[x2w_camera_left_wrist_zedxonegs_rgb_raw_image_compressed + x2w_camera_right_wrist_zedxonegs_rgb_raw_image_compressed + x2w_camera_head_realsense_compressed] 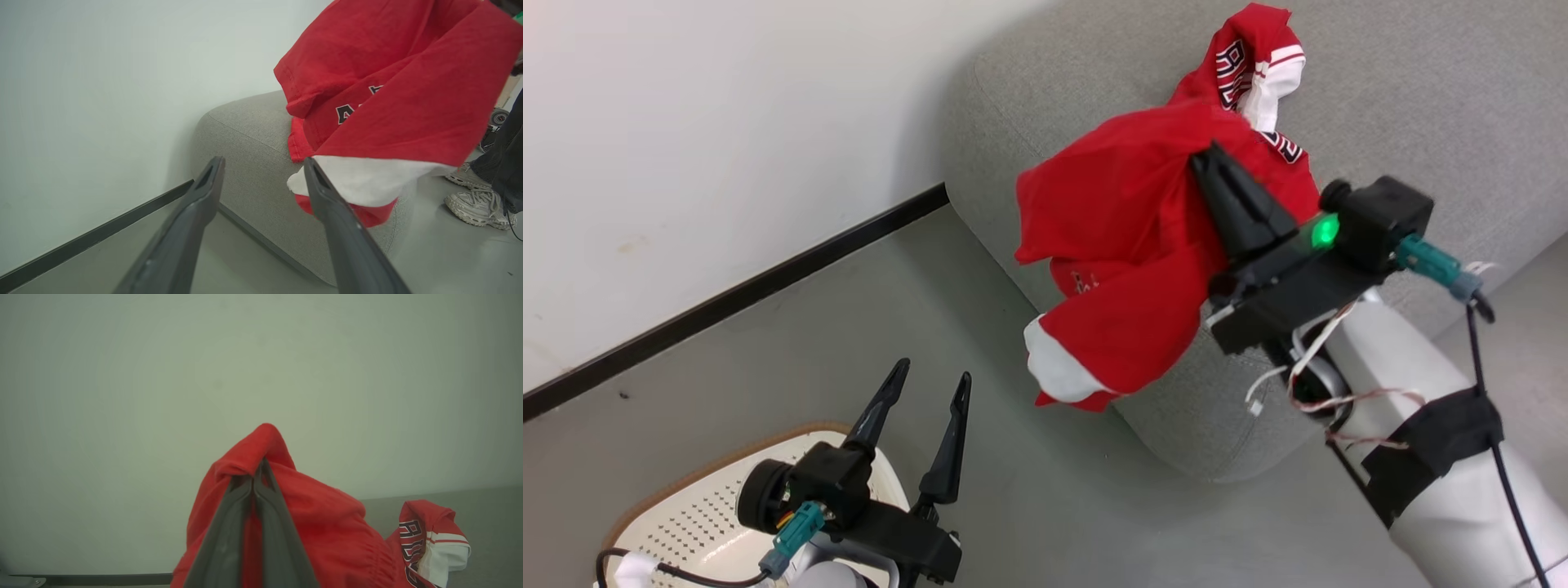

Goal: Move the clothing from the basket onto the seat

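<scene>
- Soft red clothing (pixel 1127 245), white-trimmed with black lettering, hangs in a crumpled bunch over the rounded end of the grey woven-fabric seat (pixel 1421 98).
- The perforated cream basket (pixel 686 523), brown-rimmed, sits on the floor.
- Right fingers (pixel 1241 204), raised, pinch the clothing.
- Left fingers (pixel 947 449), past the basket's rim, are spread and empty.

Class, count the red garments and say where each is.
2. One red garment hangs from the shut right tool; the other garment lies on the grey sofa. Others may be hidden.
</scene>
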